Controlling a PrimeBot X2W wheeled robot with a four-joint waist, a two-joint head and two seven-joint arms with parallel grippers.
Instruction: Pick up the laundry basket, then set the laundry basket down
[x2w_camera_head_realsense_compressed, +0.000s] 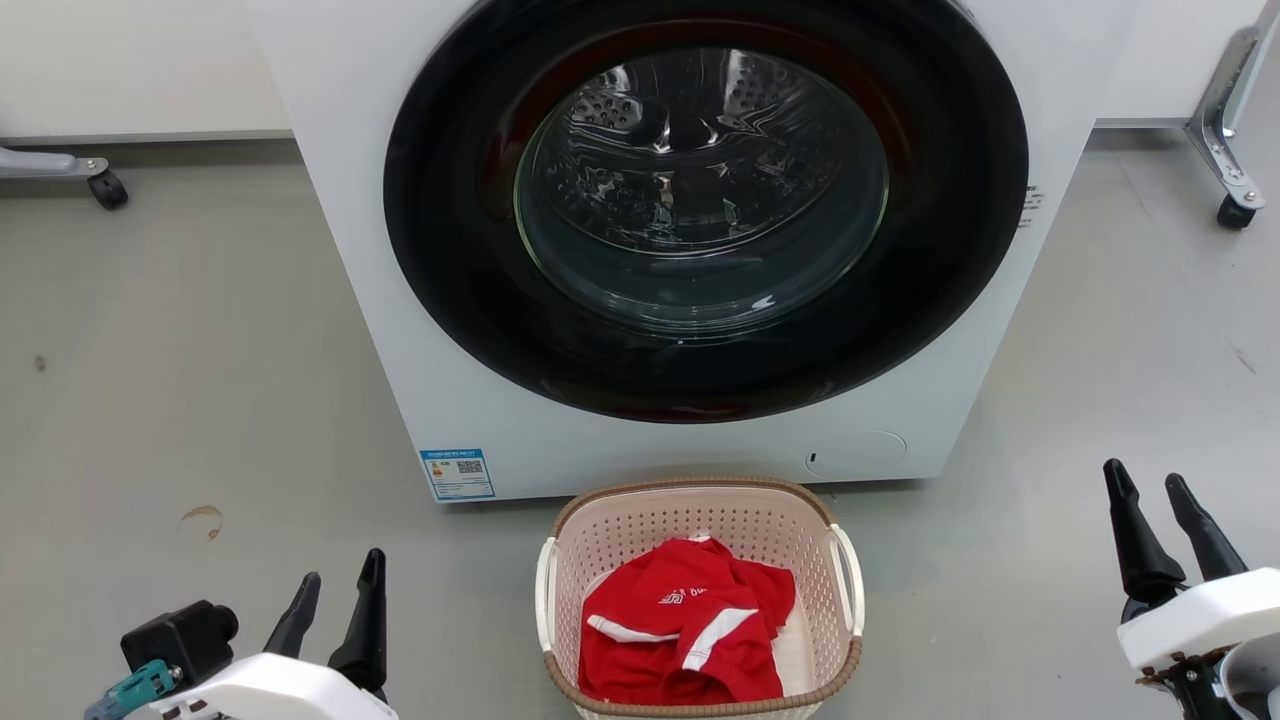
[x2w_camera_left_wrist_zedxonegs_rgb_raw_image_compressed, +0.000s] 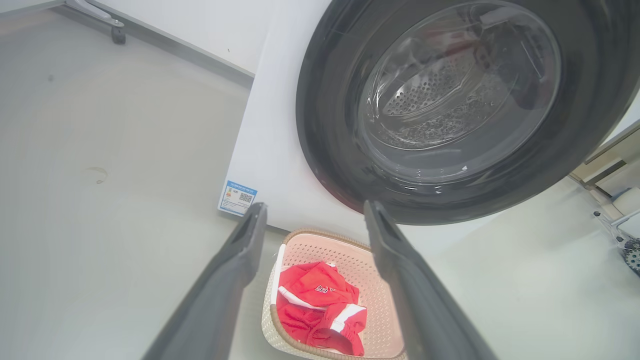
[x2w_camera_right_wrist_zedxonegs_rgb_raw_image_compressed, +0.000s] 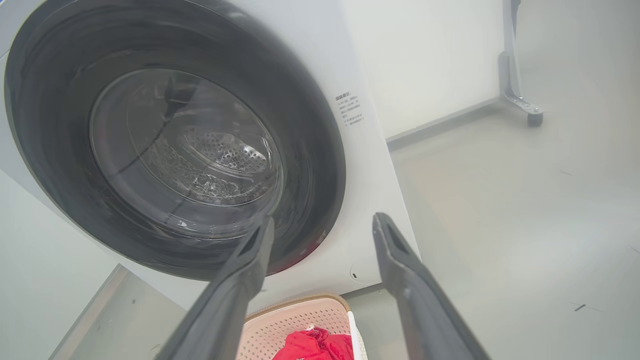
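Laundry basket (x2w_camera_head_realsense_compressed: 650, 525) sits on the grey floor (x2w_camera_head_realsense_compressed: 200, 350), just in front of the white washing machine (x2w_camera_head_realsense_compressed: 350, 250) and roughly midway between our two tools. A crumpled red garment with white stripes (x2w_camera_head_realsense_compressed: 680, 625) lies in it. Our left tool (x2w_camera_head_realsense_compressed: 343, 566) and right tool (x2w_camera_head_realsense_compressed: 1144, 473) are both released, fingers spread and empty, each well apart from the basket on its own side. We see the main risk in an uneven pick-up: if one tool reaches its white side handle (x2w_camera_head_realsense_compressed: 545, 590) before the other, the light plastic basket probably slides or swivels on the smooth floor instead of being caught. A grip that lifts one side first would likely tilt it and tip the garment toward the low edge. The handles look slim and glossy, so our long dark fingers may slip off them, and a fingertip could catch in the perforated wall or snag the cloth. The basket's far rim is very close to the washer's base; we cannot tell whether they touch, and a lift that swings forward could knock the panel or the closed round door (x2w_camera_head_realsense_compressed: 700, 210). A blue label (x2w_camera_head_realsense_compressed: 458, 473) marks the washer's lower corner, and wheeled frame legs (x2w_camera_head_realsense_compressed: 1235, 205) stand well off to the sides. Nothing lies between either tool and the handles.
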